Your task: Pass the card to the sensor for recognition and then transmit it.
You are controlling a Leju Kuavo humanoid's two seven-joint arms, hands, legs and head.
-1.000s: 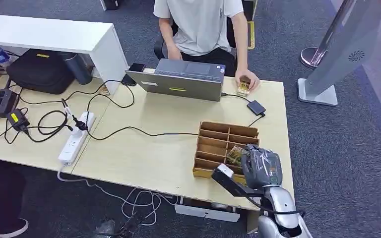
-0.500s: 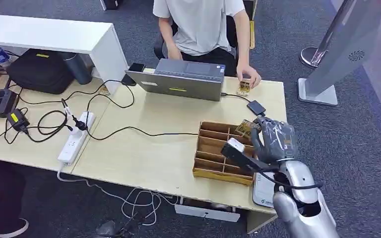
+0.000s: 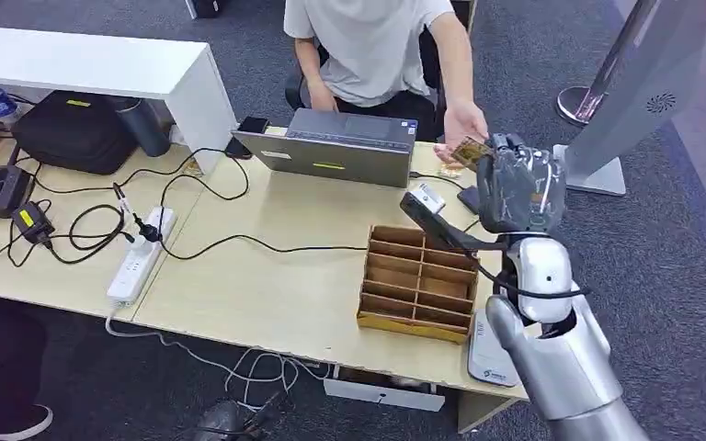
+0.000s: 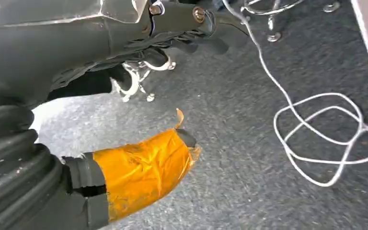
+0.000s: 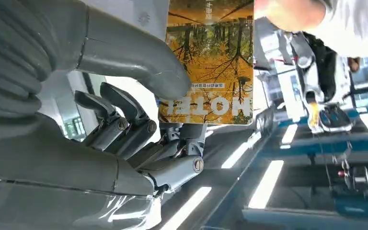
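My right hand [image 3: 519, 188] is raised over the far right of the desk and pinches a yellow-orange hotel card [image 3: 471, 150] between thumb and fingers. The right wrist view shows the card [image 5: 211, 62] close up, with the thumb [image 5: 139, 62] pressed on its face. A seated person's hand [image 3: 464, 119] reaches to the card's far edge. The small black sensor box [image 3: 466, 197] lies on the desk, mostly hidden behind my hand. My left hand [image 4: 143, 167], its thumb wrapped in orange tape, hangs over the carpet; its fingers are hidden.
A wooden divided card box [image 3: 418, 276] sits below my raised arm, with a white pad [image 3: 487, 354] at the desk's near right corner. A grey laptop [image 3: 340, 147] stands before the person. Cables and a power strip [image 3: 138, 253] lie at left. A white kiosk stand [image 3: 643, 83] is at right.
My right hand lifted the card out of the wooden box and carried it up and away toward the person. The person's hand rose off the desk to meet it.
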